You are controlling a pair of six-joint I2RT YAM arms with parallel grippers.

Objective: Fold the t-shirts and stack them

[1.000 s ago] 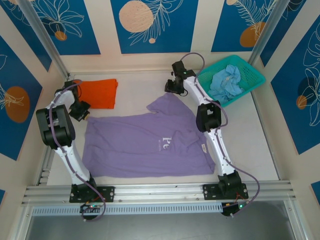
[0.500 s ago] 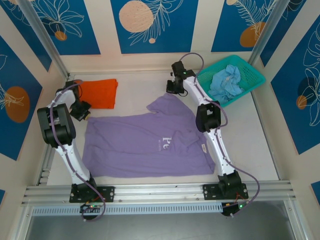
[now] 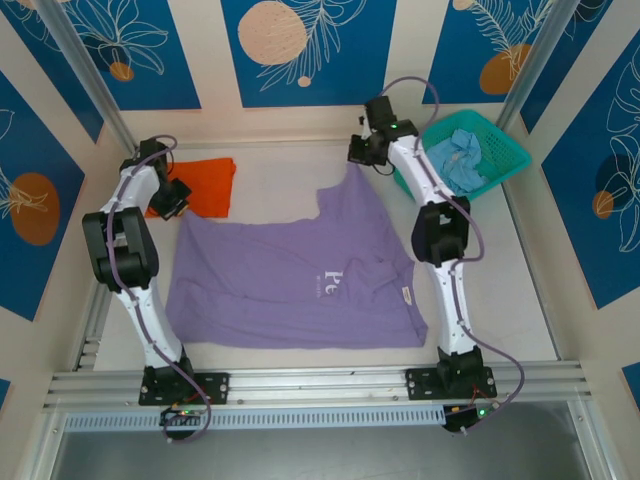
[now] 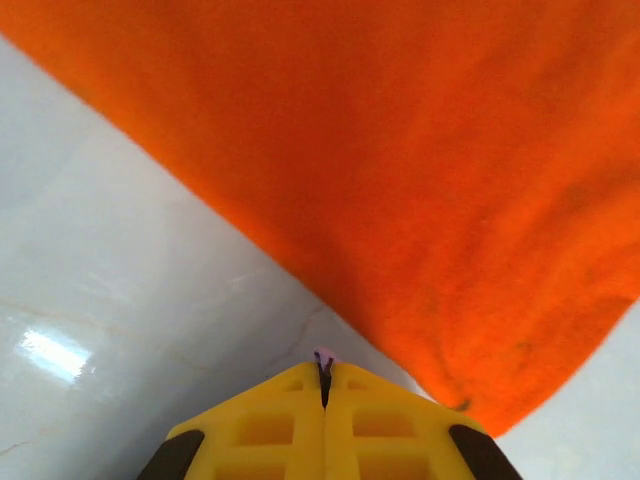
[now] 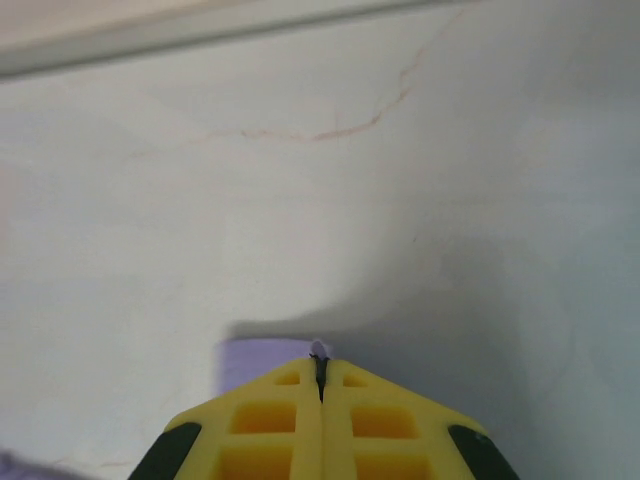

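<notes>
Three t-shirts are on a pale table (image 3: pixel 510 290). A lavender-purple cloth t-shirt with white chest lettering (image 3: pixel 290 285) lies spread across the middle. A folded bright orange cloth t-shirt (image 3: pixel 205 183) sits at the far left corner. A crumpled pale blue cloth t-shirt (image 3: pixel 455 160) fills a teal plastic mesh basket (image 3: pixel 503 140) at the far right corner. Both of the two grippers are clamped. The right gripper (image 5: pixel 320 362) pinches the lavender shirt's far edge. The left gripper (image 4: pixel 323 366), by the orange shirt's near edge, seems to pinch a lavender sliver.

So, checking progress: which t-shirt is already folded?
The orange t-shirt, a compact rectangle far left; the purple t-shirt lies spread out, the pale blue t-shirt sits crumpled in the basket.
</notes>
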